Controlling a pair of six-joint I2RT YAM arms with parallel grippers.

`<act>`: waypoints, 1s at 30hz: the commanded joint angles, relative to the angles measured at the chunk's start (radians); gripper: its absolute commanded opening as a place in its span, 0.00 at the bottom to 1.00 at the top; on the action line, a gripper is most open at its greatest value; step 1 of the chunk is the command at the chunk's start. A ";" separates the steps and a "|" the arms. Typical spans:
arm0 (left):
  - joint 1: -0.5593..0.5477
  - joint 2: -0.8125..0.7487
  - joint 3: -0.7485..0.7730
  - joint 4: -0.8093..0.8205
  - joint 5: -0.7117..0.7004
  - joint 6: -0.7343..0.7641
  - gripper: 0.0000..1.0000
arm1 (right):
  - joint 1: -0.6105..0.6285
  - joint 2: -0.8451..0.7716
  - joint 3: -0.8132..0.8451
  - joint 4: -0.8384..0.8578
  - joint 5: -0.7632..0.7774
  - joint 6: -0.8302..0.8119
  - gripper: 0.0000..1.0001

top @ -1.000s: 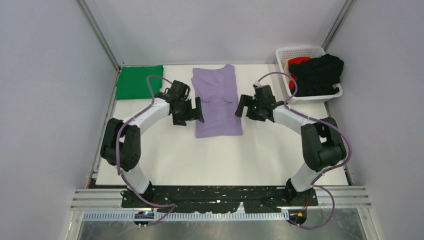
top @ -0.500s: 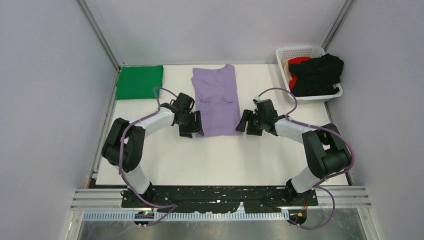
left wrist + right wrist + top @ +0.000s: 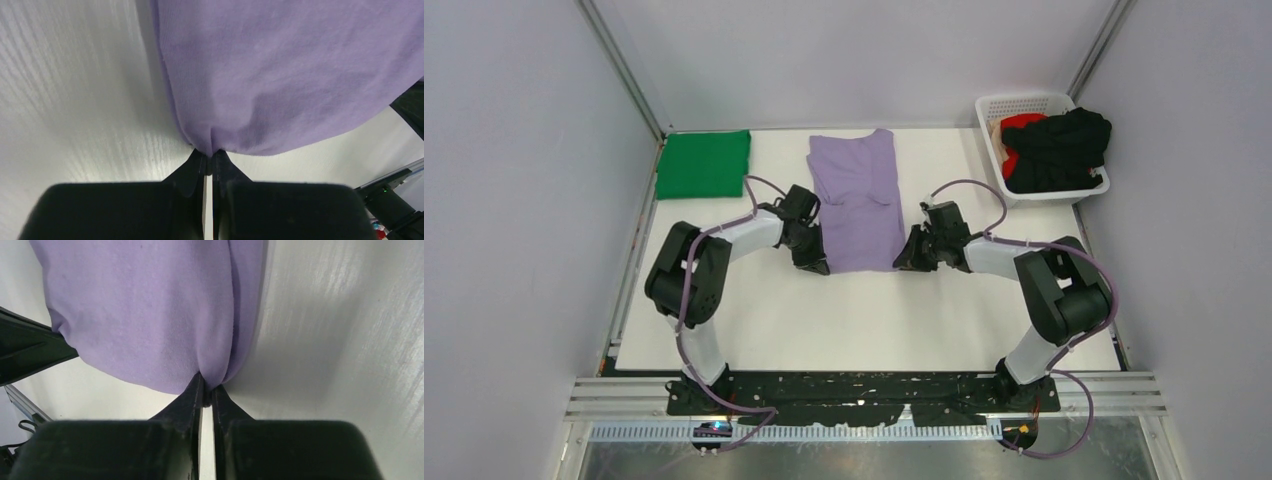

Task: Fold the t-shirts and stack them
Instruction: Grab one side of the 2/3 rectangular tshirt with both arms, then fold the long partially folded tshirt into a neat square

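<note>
A lavender-purple t-shirt (image 3: 856, 200) lies folded lengthwise in the middle of the white table. My left gripper (image 3: 817, 262) is shut on its near left corner, the cloth (image 3: 260, 75) bunched between the tips of that gripper (image 3: 210, 156). At the near right corner my right gripper (image 3: 902, 260) pinches the same shirt (image 3: 150, 315), the jaws of this gripper (image 3: 206, 390) closed on a fold. A folded bright green t-shirt (image 3: 702, 163) rests at the far left. Black (image 3: 1064, 148) and red (image 3: 1020, 124) t-shirts fill the basket.
The white perforated basket (image 3: 1024, 104) stands at the far right corner. White walls with metal frame posts close in the table (image 3: 864, 320) on three sides. My two arms bend inward from their bases at the near edge.
Both grippers have moved down toward the near edge of the purple shirt and closed on its two near corners; a second ago they stood open beside its middle.
</note>
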 commanded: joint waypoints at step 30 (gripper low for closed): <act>-0.238 -0.871 -0.277 -0.250 -0.037 -0.030 0.00 | 0.240 -0.715 -0.052 -0.464 -0.195 -0.148 0.05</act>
